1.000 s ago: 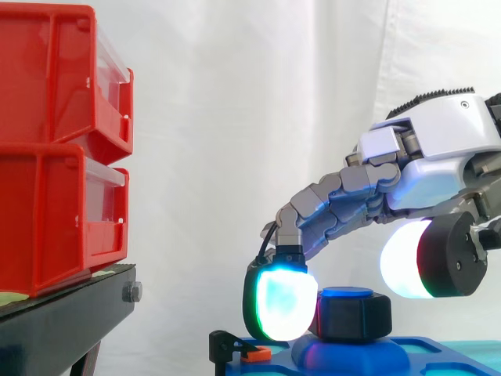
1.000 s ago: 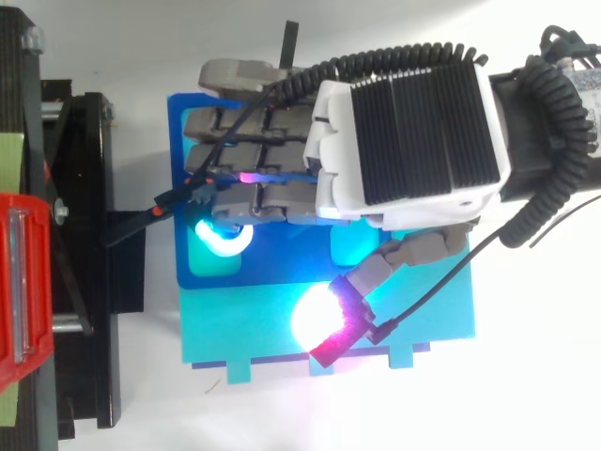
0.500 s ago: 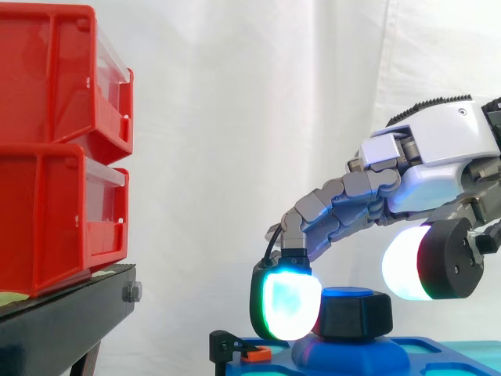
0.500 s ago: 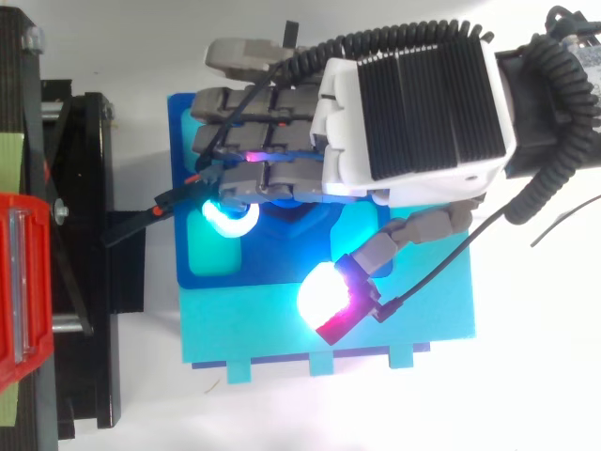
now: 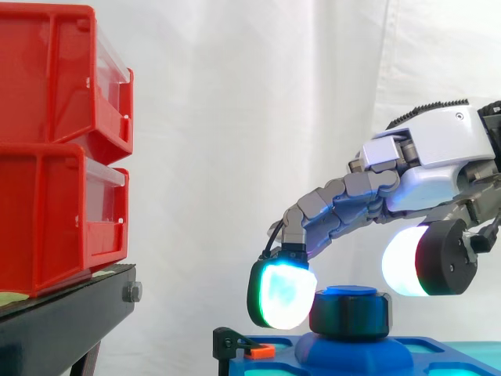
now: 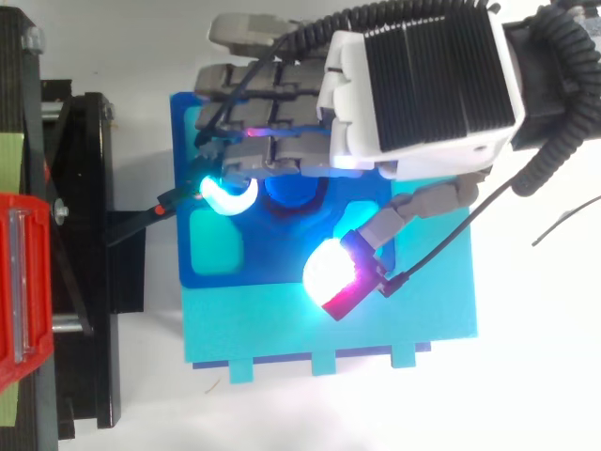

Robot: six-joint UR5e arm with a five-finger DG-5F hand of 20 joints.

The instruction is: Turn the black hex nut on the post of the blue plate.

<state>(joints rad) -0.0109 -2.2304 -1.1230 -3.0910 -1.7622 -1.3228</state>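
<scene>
Looked ready to grab the nut point(image 5: 350, 312): hand point(image 5: 438, 149) open, gripping nothing, pad point(image 5: 282, 294) at its 9 o'clock, thumb point(image 5: 407, 261) up at 2 o'clock; likely needed a pinch, then a turn.

The hex nut point(image 5: 349, 312) sits on the post point(image 5: 349, 291) of the plate point(image 5: 446, 350). The hand point(image 5: 438, 149) arches over it from the right, fingertips point(image 5: 282, 294) just left of it. Stacked bins point(image 5: 55, 149) rest on a stand point(image 5: 63, 321), well left.
</scene>
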